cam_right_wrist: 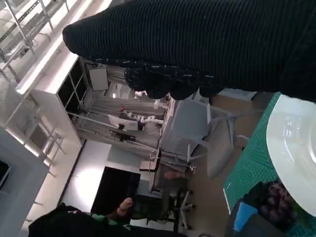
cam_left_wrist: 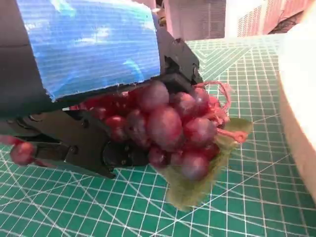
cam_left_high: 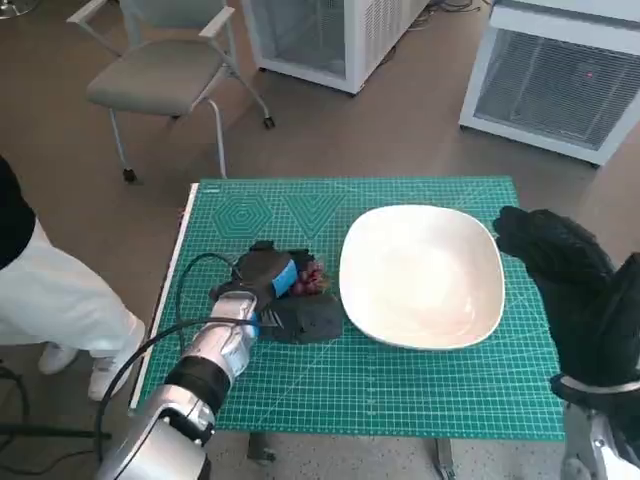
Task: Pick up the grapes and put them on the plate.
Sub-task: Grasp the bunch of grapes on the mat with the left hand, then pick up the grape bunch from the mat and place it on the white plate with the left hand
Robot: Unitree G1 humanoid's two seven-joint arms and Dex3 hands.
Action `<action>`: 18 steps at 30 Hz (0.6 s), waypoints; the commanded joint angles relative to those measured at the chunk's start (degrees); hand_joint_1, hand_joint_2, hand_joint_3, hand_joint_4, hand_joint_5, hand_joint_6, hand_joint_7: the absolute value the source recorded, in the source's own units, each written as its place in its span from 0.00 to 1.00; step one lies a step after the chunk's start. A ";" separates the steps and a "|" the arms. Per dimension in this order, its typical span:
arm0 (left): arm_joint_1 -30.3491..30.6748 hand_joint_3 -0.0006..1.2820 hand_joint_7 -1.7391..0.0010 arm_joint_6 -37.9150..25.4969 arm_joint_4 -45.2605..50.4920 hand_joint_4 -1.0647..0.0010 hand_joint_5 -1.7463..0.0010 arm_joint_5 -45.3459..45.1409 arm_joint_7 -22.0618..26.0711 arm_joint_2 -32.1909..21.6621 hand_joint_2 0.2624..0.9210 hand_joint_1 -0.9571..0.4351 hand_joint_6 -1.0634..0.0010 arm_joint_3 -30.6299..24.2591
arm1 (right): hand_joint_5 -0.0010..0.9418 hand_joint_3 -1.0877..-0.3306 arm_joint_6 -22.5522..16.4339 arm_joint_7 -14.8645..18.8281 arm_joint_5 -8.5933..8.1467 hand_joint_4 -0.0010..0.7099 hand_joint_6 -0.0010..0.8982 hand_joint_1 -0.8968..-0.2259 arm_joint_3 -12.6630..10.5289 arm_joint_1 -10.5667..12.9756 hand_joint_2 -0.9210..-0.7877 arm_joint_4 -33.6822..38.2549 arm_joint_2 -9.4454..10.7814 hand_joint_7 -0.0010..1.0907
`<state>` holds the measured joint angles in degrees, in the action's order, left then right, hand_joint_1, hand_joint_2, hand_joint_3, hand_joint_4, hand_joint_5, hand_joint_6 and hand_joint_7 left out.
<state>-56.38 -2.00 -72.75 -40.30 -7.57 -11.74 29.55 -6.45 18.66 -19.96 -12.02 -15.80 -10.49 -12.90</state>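
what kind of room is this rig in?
Probably a lab or office workspace: a green cutting mat covers the small table, white vented cabinets stand on the floor behind it, and a grey office chair sits nearby.

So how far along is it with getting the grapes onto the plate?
Early on. The left hand has reached the grapes and its fingers are around the bunch, which sits low over the green mat beside the plate. The plate holds nothing yet. Left to do: lift, carry across, set down. The right hand hangs idle by the plate's far side.
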 commanded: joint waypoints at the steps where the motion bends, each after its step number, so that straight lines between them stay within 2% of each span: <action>1: 0.67 0.29 0.19 -0.85 -1.37 0.61 0.16 -0.08 1.37 0.41 0.93 0.69 0.60 0.70 | 0.03 0.68 1.30 -0.36 0.01 0.66 0.12 0.51 0.08 1.32 0.00 -0.10 -0.24 0.70; 6: 0.62 0.24 0.18 -1.21 -1.35 0.63 0.16 0.18 1.66 0.53 0.99 0.69 0.62 0.63 | 0.03 0.68 1.59 -0.17 -0.35 0.66 0.12 0.51 -0.06 1.39 0.00 -0.31 -0.41 0.70; 13: 0.52 0.23 0.18 -1.57 -1.44 0.63 0.16 0.19 1.88 0.79 1.00 0.69 0.62 0.69 | 0.03 0.68 1.94 -0.03 -0.67 0.66 0.12 0.51 -0.25 1.44 0.00 -0.48 -0.55 0.71; 16: 0.53 0.22 0.19 -1.55 -1.45 0.61 0.17 0.18 1.87 0.83 1.00 0.69 0.61 0.71 | 0.03 0.68 1.99 -0.06 -0.65 0.66 0.12 0.51 -0.22 1.52 0.00 -0.62 -0.53 0.71; 18: 0.52 0.21 0.23 -1.57 -1.47 0.60 0.15 0.18 1.89 0.87 1.00 0.69 0.58 0.72 | 0.03 0.68 1.99 -0.08 -0.59 0.66 0.12 0.51 -0.21 1.58 0.00 -0.70 -0.51 0.71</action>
<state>-56.80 -3.14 -72.91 -40.28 -6.69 -11.26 29.84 -5.46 18.66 -20.23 -12.25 -15.52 -11.28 -13.27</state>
